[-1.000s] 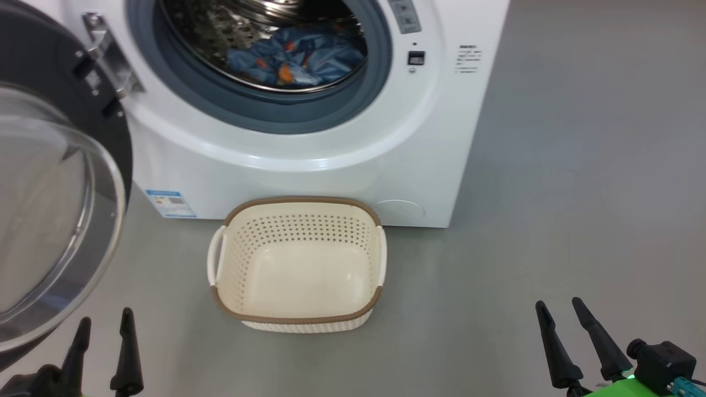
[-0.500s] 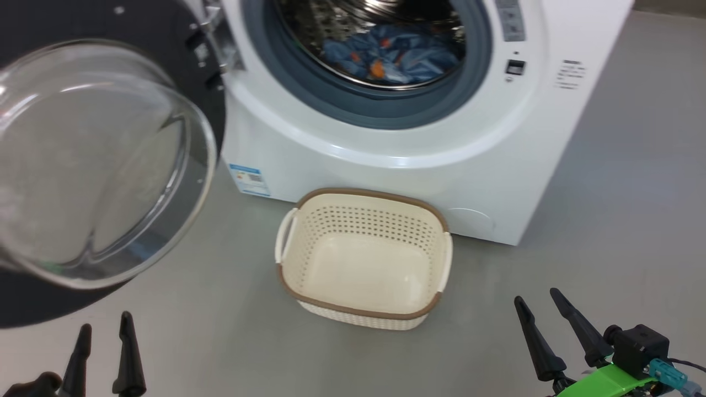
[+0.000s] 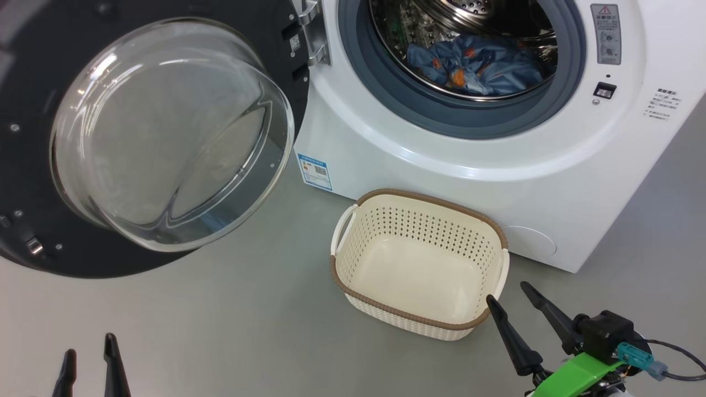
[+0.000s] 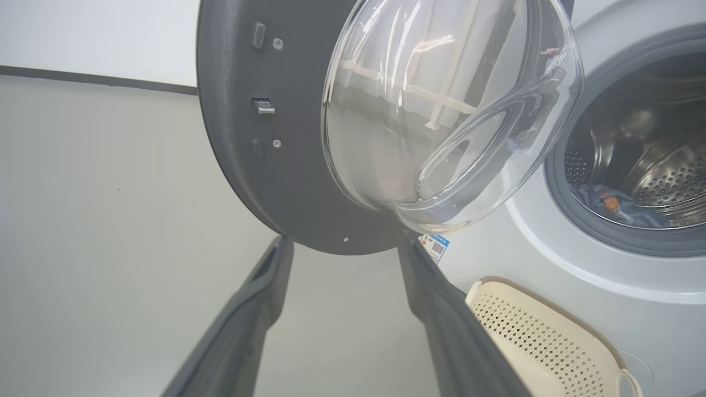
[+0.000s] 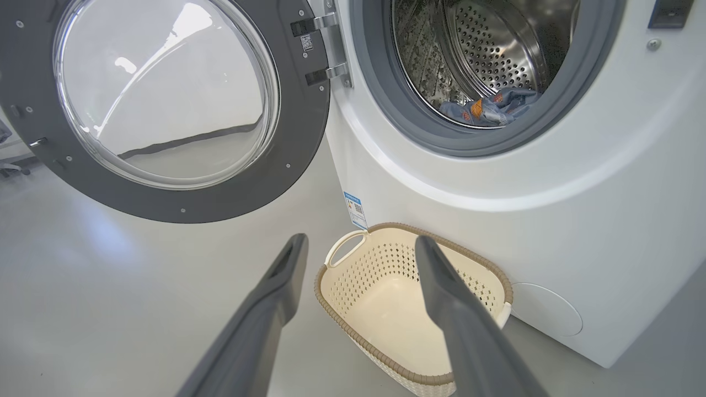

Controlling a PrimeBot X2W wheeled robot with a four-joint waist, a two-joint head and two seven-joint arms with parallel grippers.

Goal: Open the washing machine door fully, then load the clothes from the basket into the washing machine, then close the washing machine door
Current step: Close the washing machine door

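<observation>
The door [image 3: 149, 138] stands swung wide on its hinge [image 3: 313, 33] at the left of the washer [image 3: 441, 182]. Its glass bowl faces outward, well clear of the opening, so nothing blocks the way into the drum [image 3: 485, 14]. The clothes [image 3: 480, 63], blue with orange marks, lie in a heap at the bottom of the drum, behind the grey rubber ring. No cloth seems to hang over the ring, so the door should be able to shut cleanly.

The basket [image 3: 430, 226] sits on the floor [image 3: 220, 320] just in front of the washer's base, below the opening. That spot suits short lifts from basket to drum. It holds nothing now, which suggests the loading step is done and only the closing is left.

Both grippers hang low and apart from everything. The left gripper [image 3: 88, 344] has its fingers spread and holds nothing. In the left wrist view it points toward the door's lower edge, and it is the arm on the door's side. The right gripper [image 3: 507, 291] is spread wide too and is empty, with its fingers near the basket's front right corner. Closing would likely call for a push on the black ring, not the glass.
</observation>
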